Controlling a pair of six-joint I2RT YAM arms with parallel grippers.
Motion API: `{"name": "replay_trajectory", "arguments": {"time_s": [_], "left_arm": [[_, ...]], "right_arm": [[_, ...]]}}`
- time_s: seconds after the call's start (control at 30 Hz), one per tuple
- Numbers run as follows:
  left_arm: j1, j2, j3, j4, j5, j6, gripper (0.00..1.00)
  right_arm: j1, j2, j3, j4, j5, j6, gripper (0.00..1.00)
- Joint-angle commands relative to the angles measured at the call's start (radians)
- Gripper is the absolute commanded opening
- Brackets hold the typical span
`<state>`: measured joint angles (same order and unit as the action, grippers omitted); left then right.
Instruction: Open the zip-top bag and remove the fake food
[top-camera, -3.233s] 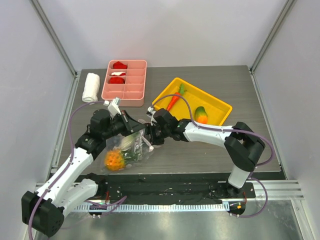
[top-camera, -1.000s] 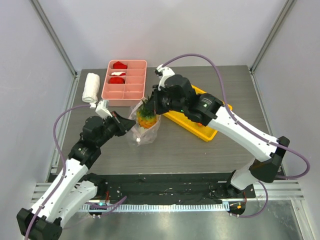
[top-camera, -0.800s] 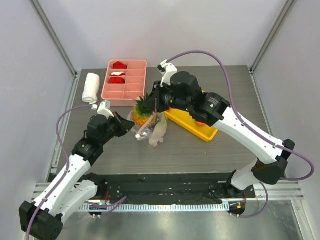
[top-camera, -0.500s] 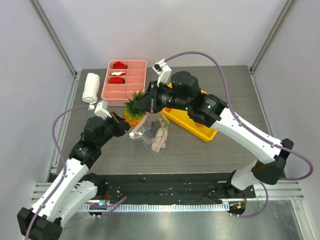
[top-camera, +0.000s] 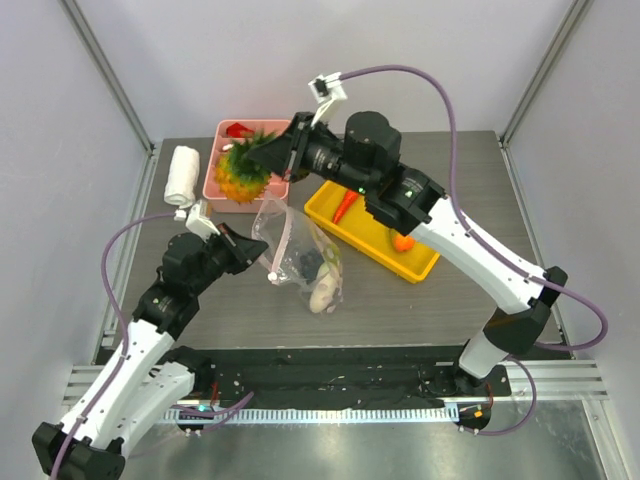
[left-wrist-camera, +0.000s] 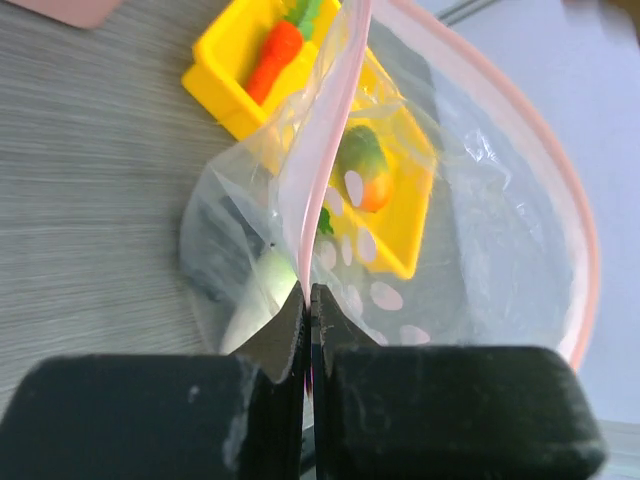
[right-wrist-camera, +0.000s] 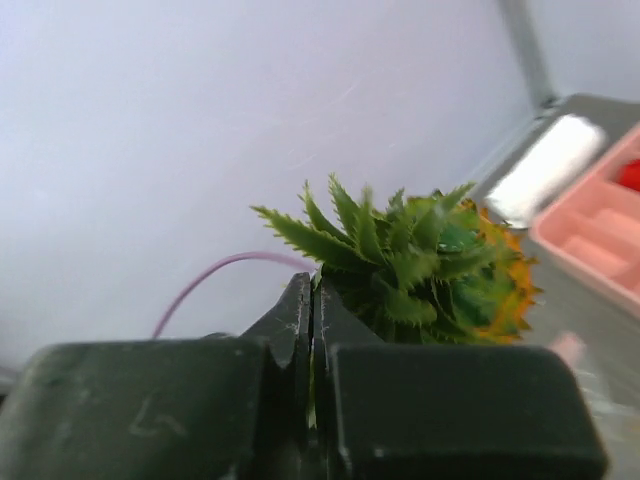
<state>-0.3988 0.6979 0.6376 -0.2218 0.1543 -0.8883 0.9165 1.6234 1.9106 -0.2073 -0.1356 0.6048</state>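
Over the grey table (top-camera: 470, 180), your right gripper (top-camera: 270, 160) is clamped on the pineapple (top-camera: 238, 176) by its green crown, while the left gripper (top-camera: 258, 256) pinches the zip-top bag (top-camera: 300, 262) at its pink rim. That leafy hold looks thin; a fast swing toward the yellow tray (top-camera: 425, 268) could shake it loose.

Laboratory robot cell; plain white panels (top-camera: 60, 200) enclose the grey surface (top-camera: 400, 310) left, far and right; aluminium mounting rail (top-camera: 560, 378) spans the near edge.
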Motion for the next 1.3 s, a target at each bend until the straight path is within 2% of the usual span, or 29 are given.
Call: {"name": "replay_trajectory", "arguments": {"time_s": [0.0, 0.17, 0.23, 0.37, 0.4, 0.5, 0.67, 0.7, 0.73, 0.8, 0.83, 0.9, 0.93, 1.03, 1.13, 1.17, 1.27], "left_arm": [[0.002, -0.021, 0.143, -0.137, -0.093, 0.122, 0.00], [0.002, 0.011, 0.232, -0.214, -0.133, 0.201, 0.00], [0.003, 0.035, 0.253, -0.214, -0.128, 0.215, 0.00], [0.003, 0.081, 0.280, -0.186, -0.101, 0.230, 0.00], [0.002, 0.090, 0.283, -0.185, -0.095, 0.233, 0.00], [0.002, 0.123, 0.290, -0.174, -0.078, 0.232, 0.00], [0.003, 0.135, 0.352, -0.172, -0.067, 0.245, 0.00], [0.002, 0.135, 0.364, -0.180, -0.070, 0.249, 0.00], [0.003, 0.132, 0.372, -0.185, -0.071, 0.250, 0.00], [0.002, 0.129, 0.376, -0.180, -0.059, 0.247, 0.00], [0.003, 0.129, 0.375, -0.176, -0.055, 0.238, 0.00], [0.002, 0.132, 0.363, -0.163, -0.030, 0.230, 0.00], [0.002, 0.133, 0.361, -0.156, -0.024, 0.227, 0.00], [0.002, 0.138, 0.375, -0.159, -0.033, 0.227, 0.00], [0.002, 0.132, 0.381, -0.157, -0.032, 0.226, 0.00], [0.002, 0.133, 0.384, -0.156, -0.026, 0.221, 0.00], [0.003, 0.129, 0.389, -0.151, -0.013, 0.209, 0.00]], "right_arm": [[-0.141, -0.098, -0.051, -0.084, 0.151, -0.060, 0.01], [-0.408, -0.207, -0.349, -0.067, 0.036, -0.036, 0.01], [-0.462, -0.224, -0.465, -0.034, -0.004, -0.034, 0.01], [-0.579, -0.177, -0.603, 0.067, -0.059, -0.025, 0.01], [-0.620, -0.160, -0.625, 0.086, -0.126, -0.011, 0.01], [-0.669, -0.088, -0.699, 0.176, -0.228, 0.027, 0.01], [-0.676, -0.028, -0.713, 0.134, -0.208, 0.003, 0.03], [-0.676, -0.019, -0.687, 0.094, -0.181, -0.031, 0.09], [-0.676, -0.007, -0.670, 0.001, -0.112, -0.055, 0.25], [-0.674, 0.018, -0.622, -0.128, -0.032, -0.118, 0.40], [-0.674, 0.023, -0.610, -0.164, 0.041, -0.134, 0.58], [-0.665, 0.004, -0.573, -0.249, 0.103, -0.167, 0.66], [-0.639, -0.009, -0.561, -0.273, 0.195, -0.196, 0.73], [-0.575, -0.063, -0.483, -0.360, 0.277, -0.237, 0.85], [-0.492, -0.100, -0.372, -0.460, 0.391, -0.257, 0.87], [-0.419, -0.108, -0.343, -0.480, 0.407, -0.264, 0.87], [-0.336, -0.151, -0.259, -0.508, 0.265, -0.173, 0.84]]}}
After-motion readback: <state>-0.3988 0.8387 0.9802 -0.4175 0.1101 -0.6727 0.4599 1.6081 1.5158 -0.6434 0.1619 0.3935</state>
